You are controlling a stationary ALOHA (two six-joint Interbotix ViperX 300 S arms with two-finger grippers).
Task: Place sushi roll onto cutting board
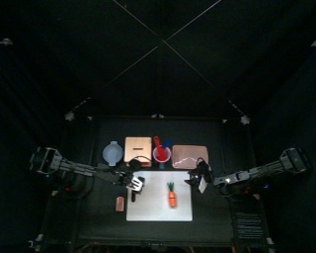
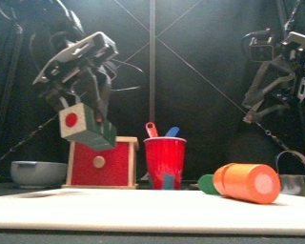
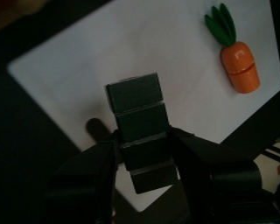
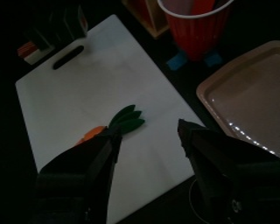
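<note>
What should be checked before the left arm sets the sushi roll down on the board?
1. Sushi roll gripped between the left fingers: ok.
2. Roll over the cutting board: ok, by the left wrist view.
3. Roll resting on the board: not ok, it hangs well above it.
4. Bare board below the roll, carrot off to one side: ok.
5. Right fingers open, empty and away from the roll: ok.
</note>
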